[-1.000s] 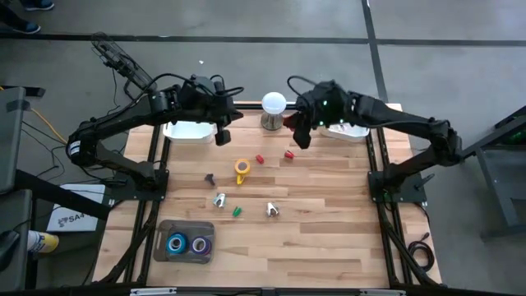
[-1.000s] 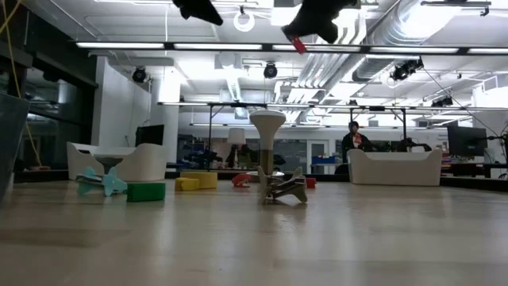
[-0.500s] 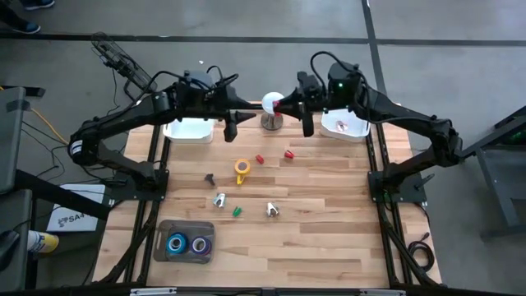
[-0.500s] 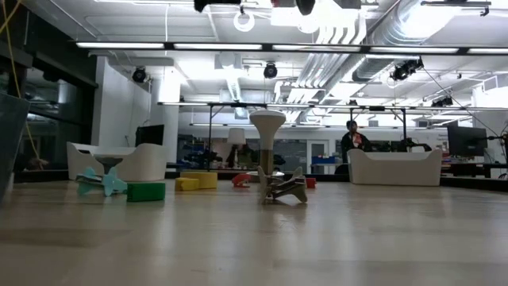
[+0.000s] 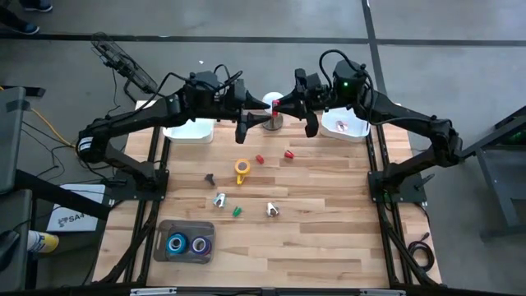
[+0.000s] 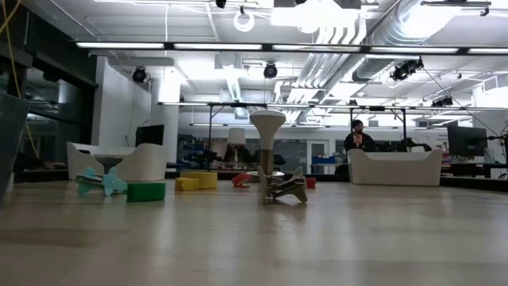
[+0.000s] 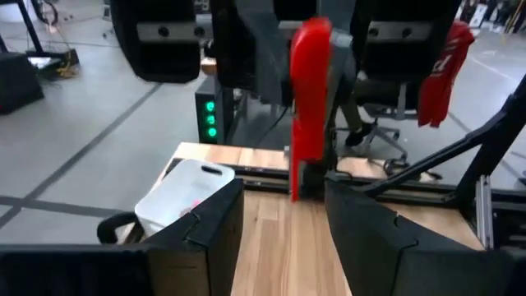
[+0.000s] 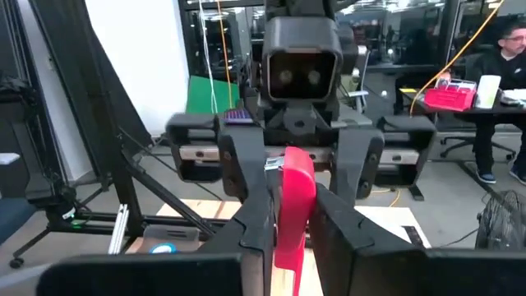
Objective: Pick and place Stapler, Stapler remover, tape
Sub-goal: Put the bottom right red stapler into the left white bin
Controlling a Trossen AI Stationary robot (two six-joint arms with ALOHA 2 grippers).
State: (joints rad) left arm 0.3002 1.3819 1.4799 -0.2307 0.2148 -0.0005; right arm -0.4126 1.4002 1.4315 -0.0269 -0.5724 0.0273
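While the task stands part done, the following state is to be noted on the counter (image 5: pixel 329 238), read from the high view with the counter's centre as the dial.

1. At 7 o'clock, at the near edge, a dark tray (image 5: pixel 164 234) is seen. A blue tape roll (image 5: pixel 177 243) and a purple tape roll (image 5: pixel 200 244) lie inside it, side by side. These two are judged as placed.
2. Near the centre, two silvery metal pieces (image 5: pixel 219 199) (image 5: pixel 272 210) and a small green piece (image 5: pixel 237 211) lie loose on the wood.
3. Towards 11 o'clock from the centre, a yellow-orange tape roll (image 5: pixel 242 168) lies on the bare wood, well apart from the tray. It is judged as not yet placed.
4. Just beyond it, two small red pieces (image 5: pixel 260 159) (image 5: pixel 289 154) lie loose.
5. At the far edge, one white bin (image 5: pixel 187 131) is set at 11 o'clock and another white bin (image 5: pixel 343 129) at 1 o'clock.
6. At 12 o'clock, above the far edge, both claws meet nose to nose in the air. The right claw (image 8: pixel 292 222) is pressed onto a red item (image 7: pixel 311 107), which is pinched upright between its fingers. The left claw (image 7: pixel 283 222) is spread, and the red item is seen in line with its gap; contact cannot be confirmed.

The red item may be the stapler, though this cannot be settled. It is off the counter and in no container, so its placing is judged outstanding. No pink roll can be made out with certainty.
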